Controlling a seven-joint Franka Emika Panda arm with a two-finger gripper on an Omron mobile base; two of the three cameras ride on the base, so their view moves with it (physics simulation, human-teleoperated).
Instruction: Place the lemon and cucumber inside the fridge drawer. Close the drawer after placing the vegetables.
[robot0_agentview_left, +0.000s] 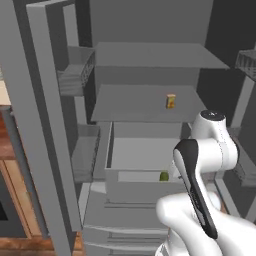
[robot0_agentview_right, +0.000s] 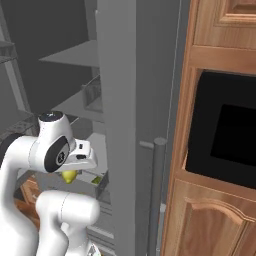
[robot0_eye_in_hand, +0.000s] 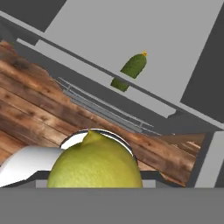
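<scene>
Jaws pinch the lemon, held above the floor just near of the open drawer. Cucumber lies inside the drawer by its front wall. Small carton stands on the shelf above.

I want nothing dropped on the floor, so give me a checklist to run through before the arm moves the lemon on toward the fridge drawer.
1. Lemon in the gripper: ok, it sits right at the hand in the hand view and hangs under the hand in the right base view.
2. Fridge drawer pulled out: ok.
3. Cucumber already in the drawer: ok, it lies near the front wall.
4. Room left in the drawer: ok, most of its floor is bare.
5. Lemon over the drawer: not ok, the hand view shows wooden floor beneath it, the drawer lying ahead.
6. Firmness of the grip: cannot tell, the fingertips are hidden.
</scene>
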